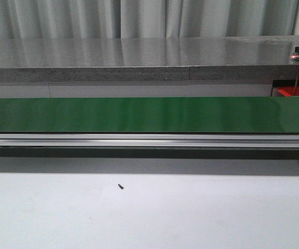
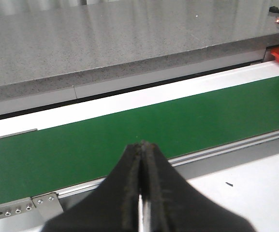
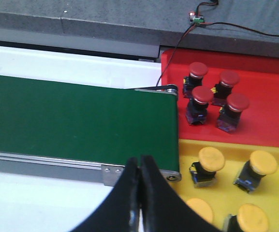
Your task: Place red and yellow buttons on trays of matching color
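Observation:
In the right wrist view, several red buttons [image 3: 202, 94] stand on the red tray [image 3: 265, 121] just past the end of the green conveyor belt [image 3: 81, 121]. Several yellow buttons [image 3: 211, 159] stand on the yellow tray [image 3: 226, 193] beside it. My right gripper [image 3: 140, 160] is shut and empty, over the belt's front rail close to the yellow tray. My left gripper [image 2: 143, 145] is shut and empty near the other end of the belt [image 2: 129, 130]. The front view shows the bare belt [image 1: 149, 114], a corner of the red tray [image 1: 297, 92], and neither gripper.
A grey stone counter [image 1: 139, 57] runs behind the belt, with a small circuit board and wires [image 3: 197, 18] on it near the red tray. An aluminium rail [image 1: 149, 140] edges the belt's front. A small dark screw [image 1: 120, 186] lies on the white table [image 1: 149, 218].

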Controlling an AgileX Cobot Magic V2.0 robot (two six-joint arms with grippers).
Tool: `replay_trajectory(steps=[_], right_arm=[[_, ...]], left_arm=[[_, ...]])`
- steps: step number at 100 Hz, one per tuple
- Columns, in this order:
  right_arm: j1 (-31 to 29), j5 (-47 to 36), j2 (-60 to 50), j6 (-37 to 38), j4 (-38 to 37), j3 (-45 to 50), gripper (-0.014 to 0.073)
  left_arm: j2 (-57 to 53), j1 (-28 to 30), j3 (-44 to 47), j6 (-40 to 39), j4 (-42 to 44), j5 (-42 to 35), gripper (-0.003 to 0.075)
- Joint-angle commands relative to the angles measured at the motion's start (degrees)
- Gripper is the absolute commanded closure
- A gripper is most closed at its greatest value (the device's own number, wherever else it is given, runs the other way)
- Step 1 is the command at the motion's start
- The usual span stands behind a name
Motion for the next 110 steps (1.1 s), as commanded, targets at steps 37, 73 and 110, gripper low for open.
replay_trajectory(steps=[37,73,110], right_arm=[[0.28,-31.03,-12.8,12.24,-8.71,20.41,0.0715],[0.28,-41.38,-25.52,16.64,-15.26,32.86,0.0715],[1.15,-38.55,-34.25,16.69,-15.19,39.31,0.0715]], left_arm=[[0.53,-0.45,-1.58,-0.03,-2.3,-3.93,0.074],[0.53,-0.45,-1.58,-0.03,-2.3,-3.93,0.074],[0.53,-0.45,-1.58,-0.03,-2.3,-3.93,0.074]])
